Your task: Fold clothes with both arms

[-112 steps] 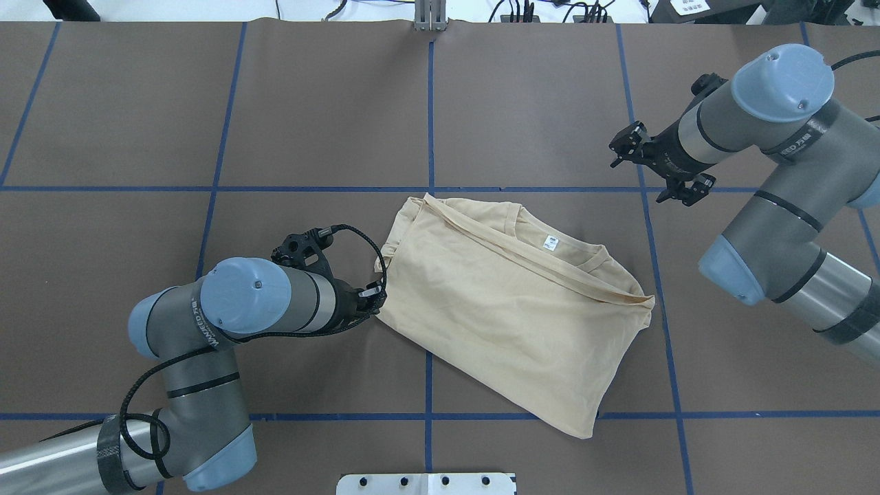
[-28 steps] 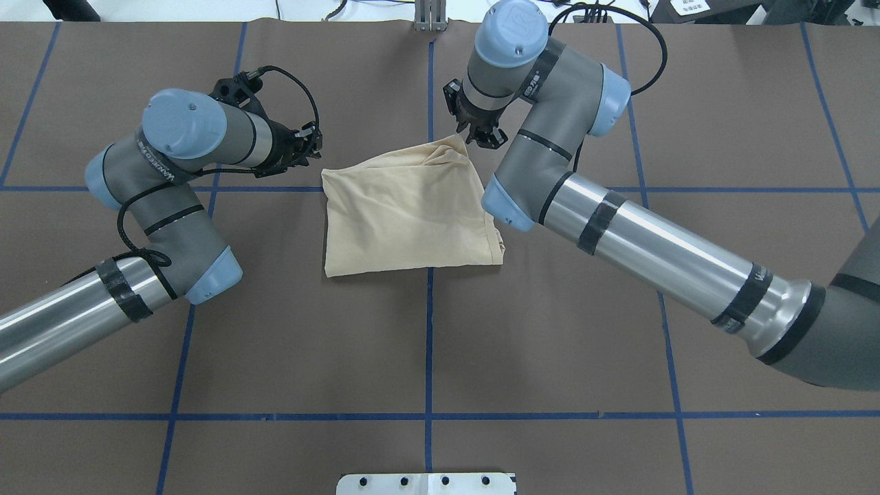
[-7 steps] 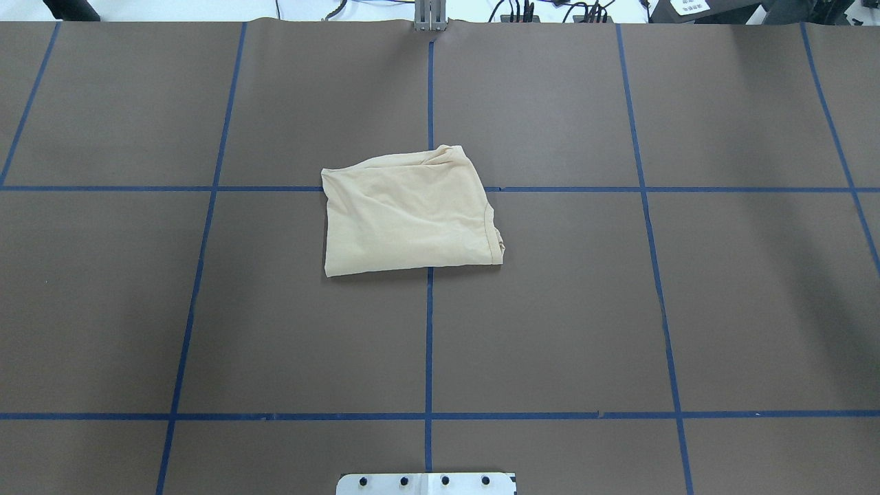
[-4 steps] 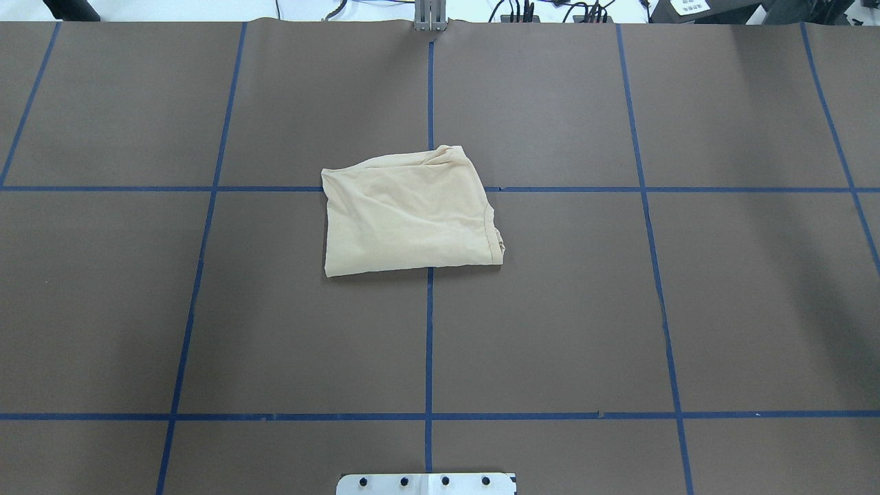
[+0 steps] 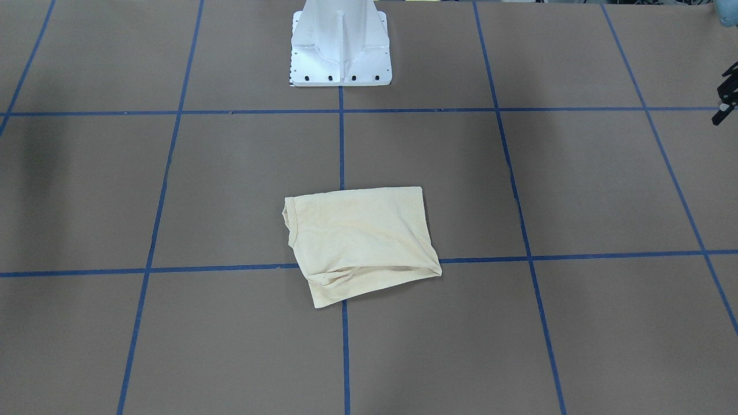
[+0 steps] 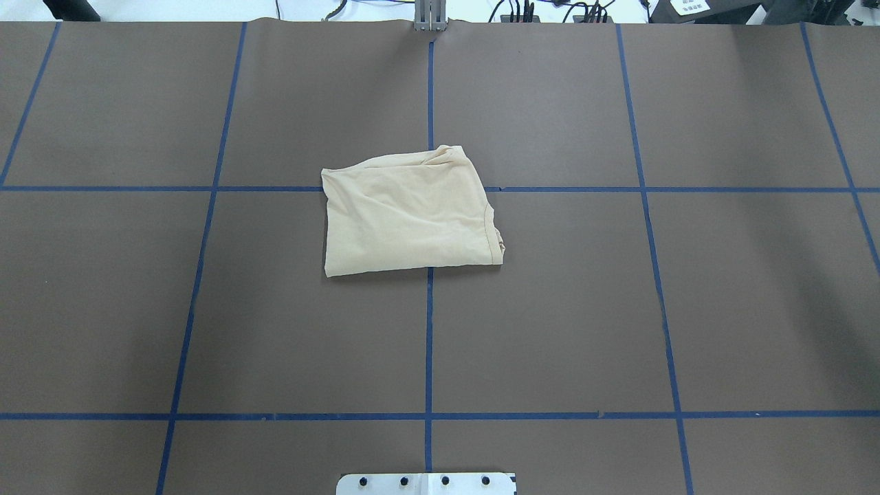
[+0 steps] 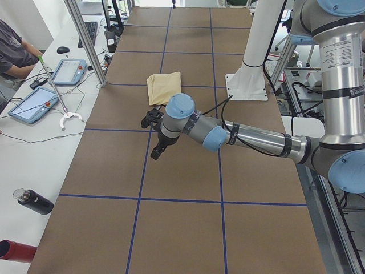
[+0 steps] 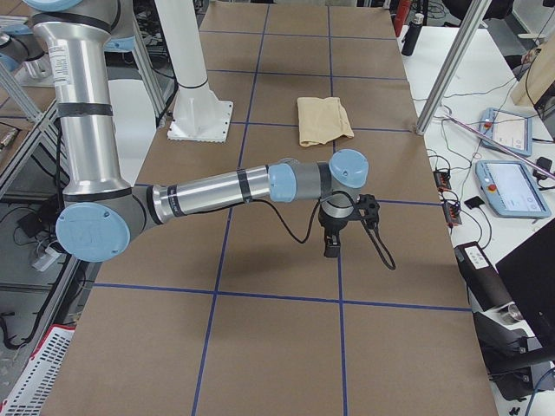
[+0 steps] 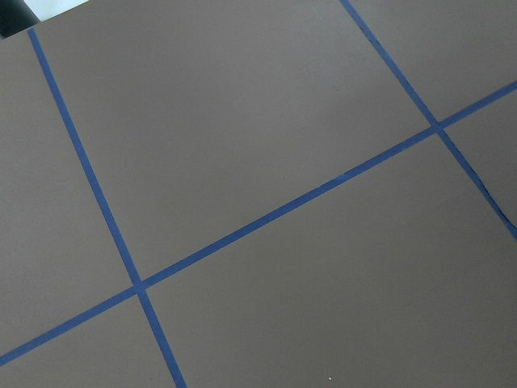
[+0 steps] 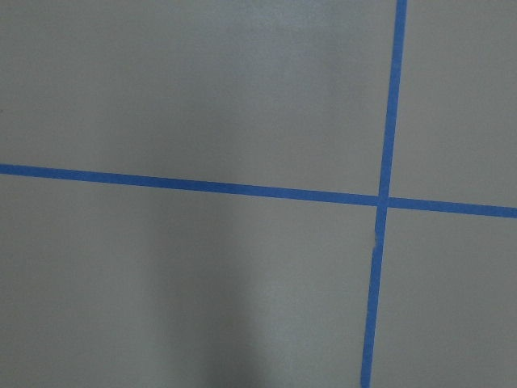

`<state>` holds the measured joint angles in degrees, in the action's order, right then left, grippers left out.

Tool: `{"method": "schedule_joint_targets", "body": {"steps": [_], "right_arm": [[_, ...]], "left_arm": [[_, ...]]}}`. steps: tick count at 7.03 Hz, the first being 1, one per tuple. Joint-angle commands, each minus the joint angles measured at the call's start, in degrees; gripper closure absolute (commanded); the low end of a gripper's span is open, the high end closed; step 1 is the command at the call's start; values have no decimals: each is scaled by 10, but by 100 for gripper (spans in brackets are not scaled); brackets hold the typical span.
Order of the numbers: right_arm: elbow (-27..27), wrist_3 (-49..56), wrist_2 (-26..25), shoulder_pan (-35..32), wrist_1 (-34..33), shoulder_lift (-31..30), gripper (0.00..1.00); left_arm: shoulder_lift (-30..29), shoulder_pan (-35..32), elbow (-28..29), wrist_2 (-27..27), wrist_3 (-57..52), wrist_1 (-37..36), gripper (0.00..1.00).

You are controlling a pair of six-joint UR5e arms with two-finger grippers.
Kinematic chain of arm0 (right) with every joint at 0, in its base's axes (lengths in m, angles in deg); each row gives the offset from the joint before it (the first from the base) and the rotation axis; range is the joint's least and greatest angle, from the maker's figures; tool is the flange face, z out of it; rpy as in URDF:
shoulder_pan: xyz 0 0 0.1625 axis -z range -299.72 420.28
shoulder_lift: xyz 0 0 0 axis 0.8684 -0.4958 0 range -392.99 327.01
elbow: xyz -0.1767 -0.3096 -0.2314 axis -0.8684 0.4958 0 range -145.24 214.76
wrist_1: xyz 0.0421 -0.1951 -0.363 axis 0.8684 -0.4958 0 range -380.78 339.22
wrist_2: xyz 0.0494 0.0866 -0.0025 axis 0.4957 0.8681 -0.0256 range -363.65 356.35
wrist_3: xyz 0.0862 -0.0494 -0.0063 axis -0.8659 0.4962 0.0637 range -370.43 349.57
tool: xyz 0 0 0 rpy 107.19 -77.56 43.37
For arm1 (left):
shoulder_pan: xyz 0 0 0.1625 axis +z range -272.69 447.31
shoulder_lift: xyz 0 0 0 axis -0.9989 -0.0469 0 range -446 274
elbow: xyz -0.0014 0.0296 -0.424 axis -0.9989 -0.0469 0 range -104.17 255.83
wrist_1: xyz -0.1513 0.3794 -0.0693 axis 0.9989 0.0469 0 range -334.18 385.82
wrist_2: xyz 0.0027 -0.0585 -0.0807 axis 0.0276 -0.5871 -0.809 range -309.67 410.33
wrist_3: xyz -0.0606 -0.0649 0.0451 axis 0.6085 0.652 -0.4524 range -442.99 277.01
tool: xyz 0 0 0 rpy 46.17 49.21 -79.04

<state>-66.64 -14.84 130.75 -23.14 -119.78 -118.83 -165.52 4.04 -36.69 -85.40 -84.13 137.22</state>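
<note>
The clothes are one pale cream-yellow shirt (image 6: 409, 216), folded into a small, roughly square packet at the table's middle. It also shows in the front view (image 5: 357, 242) and both side views (image 7: 164, 87) (image 8: 323, 120), and nothing touches it. My left gripper (image 7: 155, 153) hovers over bare table far to the shirt's left, and only its black edge (image 5: 725, 95) shows in the front view. My right gripper (image 8: 330, 250) hangs over bare table far to the shirt's right. Both grippers are open. Both wrist views show brown table and blue tape.
Blue tape lines (image 6: 428, 344) divide the brown table cover into squares. The white pedestal base (image 5: 340, 46) stands at the robot's side. Beyond the far edge is a desk with tablets (image 7: 68, 71), bottles (image 7: 34, 201) and a seated person (image 7: 14, 54).
The shirt has not moved in the last second. Four seconds ago both arms were at the shirt's far corners; they have since left the overhead view. The shirt is folded smaller than sixteen seconds ago.
</note>
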Motion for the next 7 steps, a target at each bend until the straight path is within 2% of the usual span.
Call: {"method": "schedule_joint_targets", "body": {"steps": [1,4,7], "right_arm": [[-34,0,-5,3,2,-6,0],[-46,1,-13,3,-1,-25,0],[-40,1,-17,4,0,-18,0]], "left_arm": [[17,0,-29,-1,0,-1,1],[16,3,-21,1,0,0,1],[10,6,-17,4,-3,0,1]]}}
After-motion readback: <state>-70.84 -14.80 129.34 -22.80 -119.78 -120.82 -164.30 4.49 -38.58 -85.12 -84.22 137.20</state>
